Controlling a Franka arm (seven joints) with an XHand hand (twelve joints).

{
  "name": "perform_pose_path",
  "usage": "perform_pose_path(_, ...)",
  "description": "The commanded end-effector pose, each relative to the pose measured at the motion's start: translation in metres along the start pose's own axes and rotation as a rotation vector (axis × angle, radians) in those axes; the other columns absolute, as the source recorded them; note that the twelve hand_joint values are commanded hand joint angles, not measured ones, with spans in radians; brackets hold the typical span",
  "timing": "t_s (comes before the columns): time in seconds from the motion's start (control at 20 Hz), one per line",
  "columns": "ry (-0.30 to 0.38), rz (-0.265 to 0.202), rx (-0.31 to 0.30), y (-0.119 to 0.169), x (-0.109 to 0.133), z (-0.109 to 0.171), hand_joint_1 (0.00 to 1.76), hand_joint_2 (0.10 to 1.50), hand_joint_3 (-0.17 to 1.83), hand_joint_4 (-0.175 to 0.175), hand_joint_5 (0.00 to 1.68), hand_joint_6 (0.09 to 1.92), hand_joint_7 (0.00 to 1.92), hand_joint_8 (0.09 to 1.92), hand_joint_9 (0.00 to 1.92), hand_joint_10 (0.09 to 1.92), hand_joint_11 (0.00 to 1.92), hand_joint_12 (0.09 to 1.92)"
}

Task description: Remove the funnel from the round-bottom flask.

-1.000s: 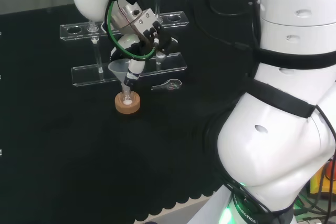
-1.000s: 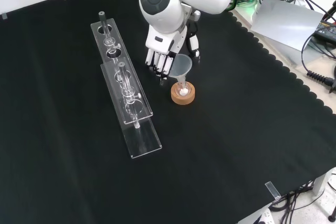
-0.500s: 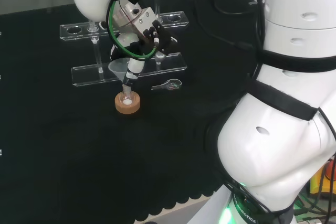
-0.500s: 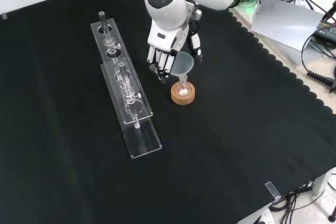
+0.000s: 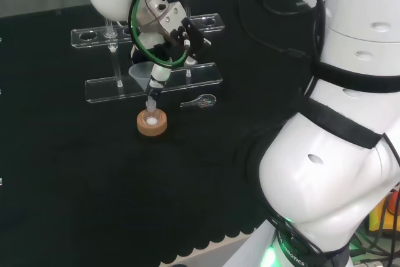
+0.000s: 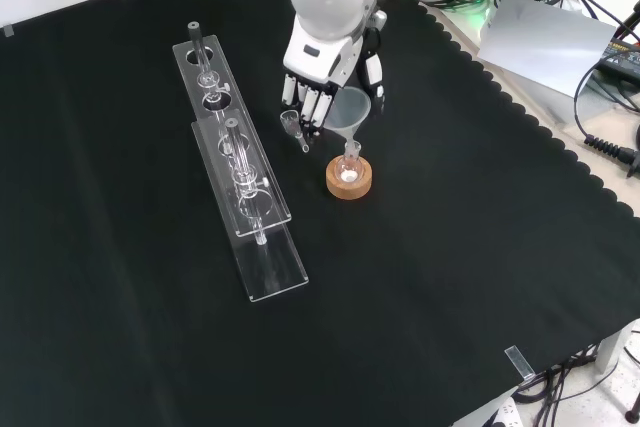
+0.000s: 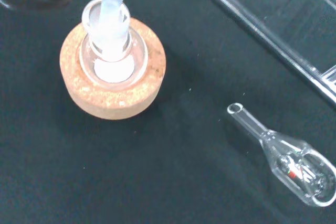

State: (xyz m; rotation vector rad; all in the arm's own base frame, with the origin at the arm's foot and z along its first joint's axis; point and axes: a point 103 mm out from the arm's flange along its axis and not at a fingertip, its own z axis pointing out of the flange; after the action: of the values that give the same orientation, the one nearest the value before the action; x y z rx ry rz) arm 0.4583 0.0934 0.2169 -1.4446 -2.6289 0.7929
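Since a second ago the arm has lifted, and the funnel (image 6: 348, 112) has come up with it, so that its stem no longer sits deep in the flask (image 6: 349, 169) but hangs with its tip at the flask's mouth; the flask, cork and rack have not shifted.

From where I stand, the biggest thing is the arm (image 5: 337, 123), its white links bulking at the right of the head view. Under everything lies the desk (image 6: 450, 277) in its black cloth. One clear rack of two tiers runs down the left side of the front view, with a few glass pieces standing in its holes.

The hand (image 6: 318, 72) comes down from the top of the front view, just beside the rack. Its fingers (image 6: 310, 107) and thumb are curled round the funnel's cone, pinching it, and the funnel is tilted a little in that grip.

Directly below sits the cork ring (image 6: 349, 180), well clear of the rack, and the flask stands upright in it with something white at its bottom. In the wrist view the funnel's pale stem (image 7: 111, 9) lines up with the flask's neck (image 7: 107, 51); whether the tip is wholly free of the rim I cannot tell.

Smallest is a glass bulb (image 7: 294, 163) with a short tube, lying on its side on the cloth between the cork and the rack.
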Motion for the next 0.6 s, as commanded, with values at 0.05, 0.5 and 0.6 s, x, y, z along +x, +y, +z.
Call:
perform_pose_path(0.05,-0.009,0.005,-0.032,-0.012,-0.003,-0.018,0.84,0.73,0.47,-0.064,0.61,0.57,0.84,0.71,1.26,0.31,0.87,1.02)
perform_pose_path(0.5,-0.027,0.022,-0.077,-0.032,-0.005,-0.047,0.83,0.72,0.48,-0.061,0.59,0.64,0.81,0.73,1.24,0.32,0.83,1.06)
perform_pose_path(0.6,-0.029,0.032,-0.086,-0.037,-0.008,-0.054,0.83,0.72,0.49,-0.061,0.58,0.64,0.8,0.73,1.24,0.32,0.82,1.06)
